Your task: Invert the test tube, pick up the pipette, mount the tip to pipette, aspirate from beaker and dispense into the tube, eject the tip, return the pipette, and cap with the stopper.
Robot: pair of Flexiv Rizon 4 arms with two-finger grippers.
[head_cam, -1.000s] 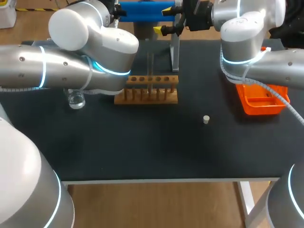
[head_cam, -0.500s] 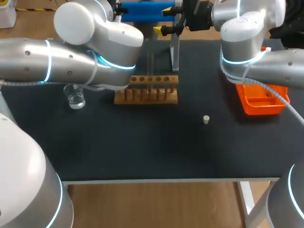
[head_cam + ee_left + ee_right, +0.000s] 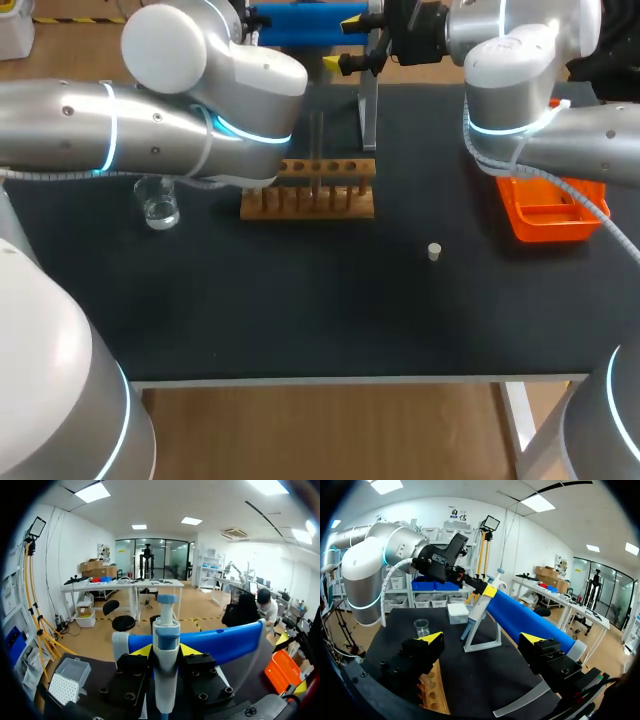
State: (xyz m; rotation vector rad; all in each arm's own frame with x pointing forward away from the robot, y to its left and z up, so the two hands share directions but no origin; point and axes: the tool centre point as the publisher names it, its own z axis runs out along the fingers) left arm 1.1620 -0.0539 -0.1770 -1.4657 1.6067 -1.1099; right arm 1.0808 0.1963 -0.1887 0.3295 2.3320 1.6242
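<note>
While right gripper (image 3: 481, 640) gapes, left gripper (image 3: 165, 654) clasps the pipette (image 3: 166, 630)

head view's up high behind, looking down on the whole surface (image 3: 300, 320). left wrist camera's tight on the pipette (image 3: 165, 650), facing out level. right wrist looks across the surface at that same pipette.

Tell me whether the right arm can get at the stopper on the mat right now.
Probably yes. The stopper lies alone on bare mat, and the right gripper is open and empty. The left gripper, shut on the pipette, is off at the back.
</note>
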